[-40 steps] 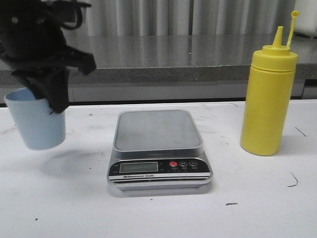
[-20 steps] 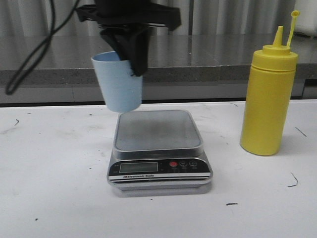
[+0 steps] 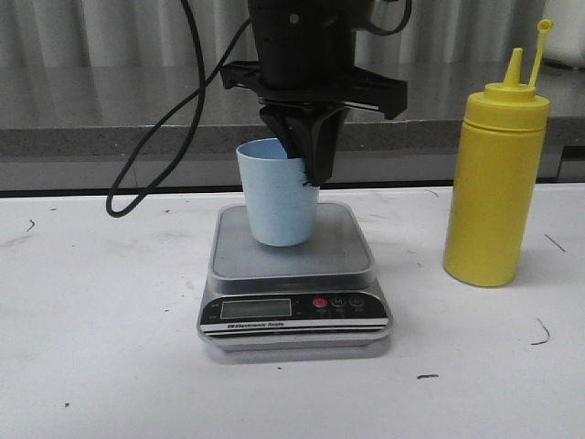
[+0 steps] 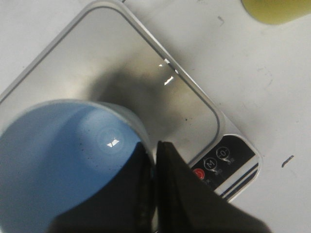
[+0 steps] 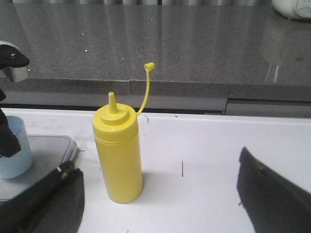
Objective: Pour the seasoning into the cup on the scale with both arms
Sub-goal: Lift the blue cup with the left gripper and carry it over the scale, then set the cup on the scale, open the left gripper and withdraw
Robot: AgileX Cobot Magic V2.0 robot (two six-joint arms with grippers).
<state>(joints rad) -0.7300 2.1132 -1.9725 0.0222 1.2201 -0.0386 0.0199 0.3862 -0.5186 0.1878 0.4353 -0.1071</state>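
Now the left gripper (image 3: 306,169) hangs over the scale (image 3: 294,274), its 2 fingers closed on the rim of the cup (image 3: 277,197), 1 finger inside the wall and 1 outside on the side nearer the bottle. The cup is pale blue, upright, and sits at the middle of the grey platform; from the front view its base looks to be touching the platform, though I cannot tell for certain. A black cable (image 3: 155,155) loops down from the arm on the left side and curls above the white table (image 3: 101,366).

From the left wrist view, the cup's open mouth (image 4: 63,160) shows a blue floor with no contents visible, and the dark fingers (image 4: 175,194) pinch its wall. Beyond them lie the scale's front strip with 1 red button (image 4: 198,174) and 2 dark round ones beside it.

The seasoning (image 3: 494,178), a tall yellow squeeze bottle, stands upright on the table to the right of the scale, apart from it, with its cone nozzle bare and the tethered cap (image 3: 545,26) sticking up on its strap.

The right gripper (image 5: 155,194) is spread wide, its 2 black fingers well apart at the edges of its own view, holding nothing. The seasoning (image 5: 118,155) stands ahead of it, untouched.
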